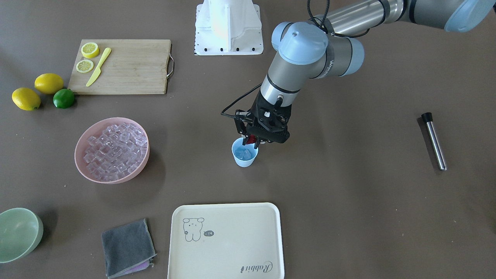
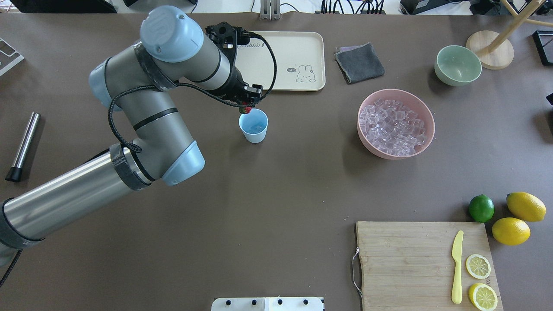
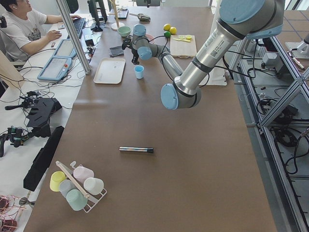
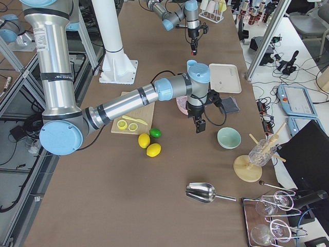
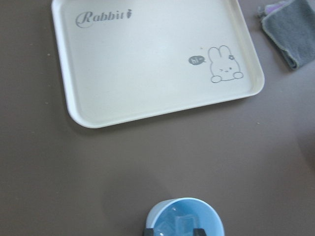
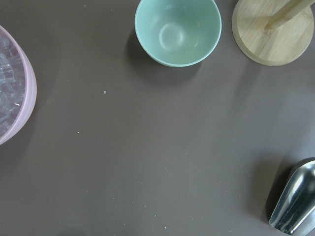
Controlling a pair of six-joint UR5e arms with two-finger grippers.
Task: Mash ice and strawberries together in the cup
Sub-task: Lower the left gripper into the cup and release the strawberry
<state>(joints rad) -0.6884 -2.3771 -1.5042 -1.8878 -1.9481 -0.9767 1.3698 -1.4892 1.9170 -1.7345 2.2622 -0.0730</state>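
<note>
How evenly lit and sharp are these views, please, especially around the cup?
Front-facing view: soft, even light, faint shadows; the cup sharp, the left gripper overlapping its rim. Overhead view: crisp, a bright streak on the steel rod. Left wrist view: cup cut off at the bottom edge, ice slightly soft. Right wrist view: glare on the scoop.

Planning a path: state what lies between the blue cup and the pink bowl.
Nothing: only bare brown table lies between the cup and the pink bowl, seen plainly in the overhead exterior view.
</note>
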